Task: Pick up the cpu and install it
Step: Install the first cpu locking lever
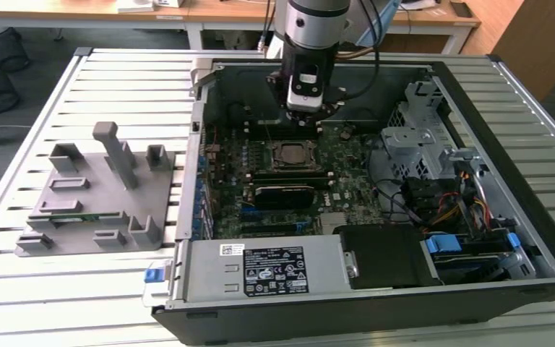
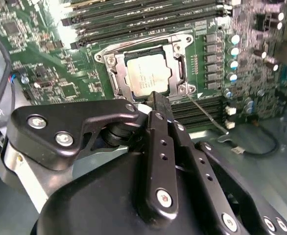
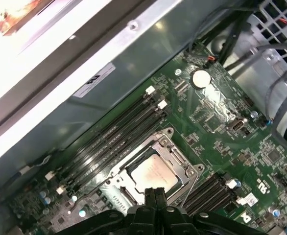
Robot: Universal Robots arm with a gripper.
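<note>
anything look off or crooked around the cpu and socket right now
Nothing stands out. The cpu lies flat and square inside the socket frame in both wrist views, and the gripper hangs just above its edge, fingers together, holding nothing.

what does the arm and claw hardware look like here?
In the exterior view the arm is a silver-grey cylinder with a black band, a black-and-white wrist block below it and dark cables running alongside. In the second wrist view the claw is matte black: flat linkage bars studded with silver screws, and two narrow black fingers pressed together.
</note>
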